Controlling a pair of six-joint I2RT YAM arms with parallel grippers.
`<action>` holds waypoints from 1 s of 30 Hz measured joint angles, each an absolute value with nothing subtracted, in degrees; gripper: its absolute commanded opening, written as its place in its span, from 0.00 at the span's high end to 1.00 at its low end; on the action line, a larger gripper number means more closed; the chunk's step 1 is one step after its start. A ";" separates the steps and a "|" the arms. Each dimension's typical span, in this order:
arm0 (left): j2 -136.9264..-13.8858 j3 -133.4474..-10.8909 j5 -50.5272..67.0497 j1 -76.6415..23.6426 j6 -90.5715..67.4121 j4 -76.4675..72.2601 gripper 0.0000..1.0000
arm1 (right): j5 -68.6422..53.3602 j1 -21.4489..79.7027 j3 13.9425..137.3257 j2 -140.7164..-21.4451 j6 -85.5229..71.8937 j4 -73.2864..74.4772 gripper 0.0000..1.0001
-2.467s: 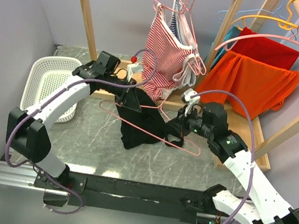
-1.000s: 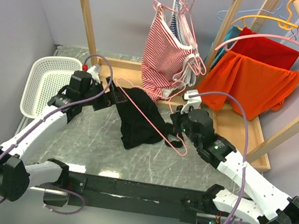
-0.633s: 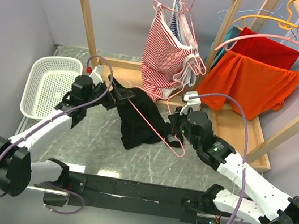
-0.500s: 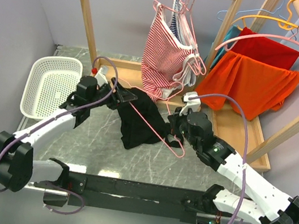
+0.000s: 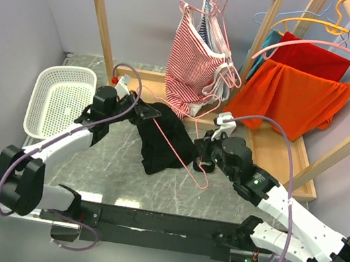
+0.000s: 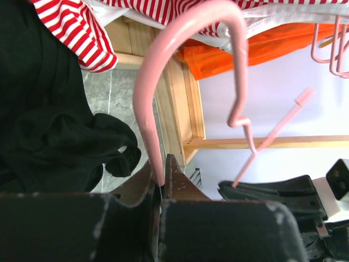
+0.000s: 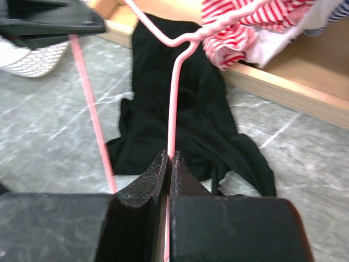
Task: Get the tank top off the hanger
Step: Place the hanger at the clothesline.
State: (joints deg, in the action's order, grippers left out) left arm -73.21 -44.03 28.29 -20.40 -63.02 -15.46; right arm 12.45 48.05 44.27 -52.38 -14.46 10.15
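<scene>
A black tank top (image 5: pixel 162 141) lies heaped on the grey marbled bench (image 5: pixel 108 167) between the two arms, in front of a wooden clothes rack (image 5: pixel 101 11). A thin pink hanger (image 6: pixel 144 82) runs slantwise across the dark cloth; whether it passes through the garment cannot be told. The left gripper (image 6: pixel 162 166) reaches in from the left, its jaws pressed together on the hanger's curved end, with the tank top's upper edge just beside them. The right gripper (image 7: pixel 169 161) comes from the right, its jaws pinching the hanger's straight wire at the garment's right edge, and from its wrist camera the cloth spreads on the bench just beyond the tips. Compared with a second ago, the left arm has moved away from the white mesh basket (image 5: pixel 55 101) toward the rack, and its jaws, then spread wide, have closed on the hanger. The right jaws grip the wire as before, though that arm has drawn slightly back. The tank top stays in much the same spot on the bench. A red-and-white striped garment (image 5: pixel 193 60) hangs on the rack above, and an orange garment (image 5: pixel 295 97) hangs at the right.
</scene>
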 measured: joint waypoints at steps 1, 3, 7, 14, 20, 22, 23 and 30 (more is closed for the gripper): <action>-73.65 -44.03 28.56 -20.36 -62.85 -15.86 0.99 | 11.75 48.07 43.88 -51.66 -14.57 9.91 0.99; -74.67 -44.03 29.36 -20.34 -62.65 -16.47 0.99 | 9.45 48.10 43.07 -49.95 -15.14 9.80 0.99; -77.32 -44.03 30.94 -20.34 -62.65 -18.20 0.99 | 4.54 48.12 42.70 -48.18 -15.62 10.13 0.99; -81.65 -44.03 33.91 -20.29 -63.18 -22.24 0.99 | -4.89 48.14 42.72 -48.23 -15.94 11.18 0.99; -84.68 -44.77 36.40 -20.34 -63.96 -23.55 0.70 | -8.19 48.14 42.76 -48.49 -16.53 11.18 1.00; -85.01 -45.30 36.62 -20.36 -63.40 -23.42 0.51 | -8.54 48.14 42.94 -48.49 -16.71 11.20 1.00; -85.03 -45.67 36.29 -20.36 -62.87 -22.98 0.33 | -8.75 48.18 43.22 -48.56 -16.99 11.18 1.00; -82.39 -47.18 31.20 -20.36 -57.10 -15.57 0.12 | -3.84 48.42 47.81 -49.52 -18.17 12.60 1.00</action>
State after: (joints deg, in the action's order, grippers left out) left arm -82.39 -47.18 31.20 -20.36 -57.10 -15.57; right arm -3.84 48.42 47.81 -49.52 -18.17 12.60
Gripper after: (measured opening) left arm 0.848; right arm 0.027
